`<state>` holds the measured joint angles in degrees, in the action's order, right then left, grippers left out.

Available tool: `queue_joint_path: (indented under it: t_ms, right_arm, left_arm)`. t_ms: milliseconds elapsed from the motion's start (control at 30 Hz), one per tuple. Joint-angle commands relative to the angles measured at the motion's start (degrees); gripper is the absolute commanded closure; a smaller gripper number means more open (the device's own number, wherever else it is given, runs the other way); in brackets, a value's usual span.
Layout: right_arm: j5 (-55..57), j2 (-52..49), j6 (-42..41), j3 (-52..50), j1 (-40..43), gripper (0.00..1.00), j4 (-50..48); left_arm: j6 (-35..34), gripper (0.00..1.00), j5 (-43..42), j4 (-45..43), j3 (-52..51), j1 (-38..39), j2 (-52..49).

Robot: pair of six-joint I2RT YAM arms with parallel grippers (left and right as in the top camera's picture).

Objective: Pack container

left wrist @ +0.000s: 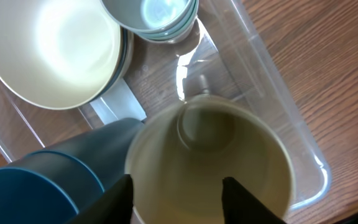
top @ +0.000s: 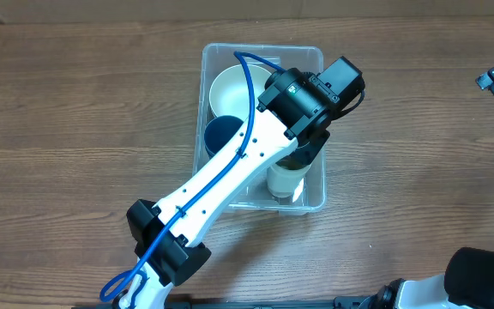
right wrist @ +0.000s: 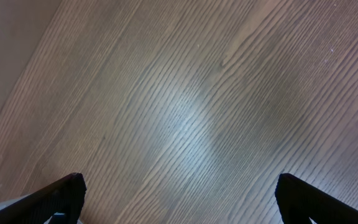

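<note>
Wood-grain tabletop, brown and matte, fills the overhead view. The clear plastic bin, a rectangle with rounded corners and a raised rim, sits at upper centre of the frame. The left arm reaches into it from the lower left.

Inside the bin, a wide, smooth cream bowl sits at the upper left of the left wrist view. A stack of pale blue-green bowls is at the top edge and a dark blue cup at the lower left. A tall, glossy cream cup sits just below the left gripper. Its fingers stand apart across the cup's near rim, and I cannot tell whether they press on it. A white label lies flat on the bin's base.

The right gripper hangs wide apart over bare wood at the frame's right.

The step looks like setting the cream cup into the bin's lower right corner. Next the arm would need to lift straight up, clear of the blue cup.
</note>
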<state>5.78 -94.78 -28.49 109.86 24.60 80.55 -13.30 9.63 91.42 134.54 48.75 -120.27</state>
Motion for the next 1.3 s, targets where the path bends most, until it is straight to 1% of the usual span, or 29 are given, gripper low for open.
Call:
queue_joint_path:
  t_ms: [0,67,100,133,267,300,367,433,500,533,567,600,633,667,700,767,800,833,867,933,967,1000,1033,1100,1167,1200,1267]
  right_arm:
    - [0.2,0.1,-0.2,0.7,-0.2,0.0,-0.3]
    - [0.2,0.1,-0.2,0.7,-0.2,0.0,-0.3]
    - [0.2,0.1,-0.2,0.7,-0.2,0.0,-0.3]
    - [0.2,0.1,-0.2,0.7,-0.2,0.0,-0.3]
    - [0.2,0.1,-0.2,0.7,-0.2,0.0,-0.3]
    - [0.2,0.1,-0.2,0.7,-0.2,0.0,-0.3]
    - [0.2,0.1,-0.2,0.7,-0.2,0.0,-0.3]
    - [0.2,0.1,-0.2,0.7,-0.2,0.0,-0.3]
    - [0.2,0.1,-0.2,0.7,-0.2,0.0,-0.3]
    - [0.2,0.1,-0.2,0.7,-0.2,0.0,-0.3]
    - [0.2,0.1,-0.2,0.7,-0.2,0.0,-0.3]
    - [0.2,0.1,-0.2,0.7,-0.2,0.0,-0.3]
    - [0.2,0.1,-0.2,0.7,-0.2,0.0,-0.3]
    - [0.2,0.1,-0.2,0.7,-0.2,0.0,-0.3]
    - [0.2,0.1,-0.2,0.7,-0.2,0.0,-0.3]
    - [0.2,0.1,-0.2,0.7,-0.2,0.0,-0.3]
    - [0.2,0.1,-0.2,0.7,-0.2,0.0,-0.3]
    - [0.2,0.1,-0.2,0.7,-0.2,0.0,-0.3]
    - [0.2,0.1,-0.2,0.7,-0.2,0.0,-0.3]
    - [0.2,0.1,-0.2,0.7,-0.2,0.0,-0.3]
    - [0.2,0.1,-0.2,0.7,-0.2,0.0,-0.3]
    - [0.2,0.1,-0.2,0.7,-0.2,0.0,-0.3]
    - [0.2,0.1,-0.2,0.7,-0.2,0.0,-0.3]
    - [0.2,0.1,-0.2,0.7,-0.2,0.0,-0.3]
    - [0.2,0.1,-0.2,0.7,-0.2,0.0,-0.3]
    - [0.2,0.1,-0.2,0.7,-0.2,0.0,-0.3]
    - [0.2,0.1,-0.2,0.7,-0.2,0.0,-0.3]
  left_arm:
    - [1.3,0.49,3.3,0.9,9.8,0.0,0.1]
    - [-0.7,0.38,8.7,4.8,18.5,-1.2,0.2]
    - [-0.9,0.34,9.0,5.4,21.8,-2.5,0.7]
    - [-1.6,0.33,9.0,5.4,23.0,-4.2,2.0]
    - [-2.2,0.16,9.0,5.4,23.4,-15.5,9.9]
    - [-2.2,0.0,9.0,5.4,23.4,-20.2,12.5]
    - [-2.2,0.0,8.7,5.4,23.4,-27.9,16.6]
    - [-2.2,0.0,8.3,5.4,23.4,-30.3,19.1]
    - [-2.2,0.0,6.5,5.4,23.4,-30.3,20.1]
    - [-2.2,0.0,2.8,5.4,23.4,-30.3,20.2]
    - [-0.5,0.0,1.6,5.4,23.3,-30.3,20.2]
    - [3.1,0.0,1.6,5.4,23.3,-30.3,20.2]
    - [3.1,0.0,1.7,5.4,23.3,-30.4,20.2]
    - [8.1,0.0,1.6,5.4,23.3,-30.4,20.2]
    - [9.8,0.0,1.3,5.4,23.3,-30.4,20.8]
    - [9.0,0.0,1.3,5.4,23.2,-30.4,25.0]
    - [8.3,0.0,3.4,5.4,22.5,-30.4,29.2]
    - [6.0,0.0,6.0,5.4,20.7,-30.5,32.1]
    - [3.8,0.0,7.7,5.4,17.5,-31.0,35.1]
    - [-1.3,0.0,7.7,3.2,4.3,-35.8,42.5]
    - [-1.7,0.0,5.8,-2.6,-3.3,-38.2,46.2]
    - [-0.9,0.0,3.4,-10.5,-16.7,-41.5,52.4]
    - [0.7,0.0,0.5,-18.6,-26.4,-43.0,56.9]
    - [4.0,0.0,-6.5,-43.3,-52.2,-45.6,69.0]
    - [4.1,0.0,-9.0,-60.8,-71.3,-46.4,77.4]
    - [4.1,0.0,-10.1,-71.1,-83.4,-46.6,82.6]
    - [4.0,0.0,-11.9,-82.9,-100.3,-46.6,90.3]
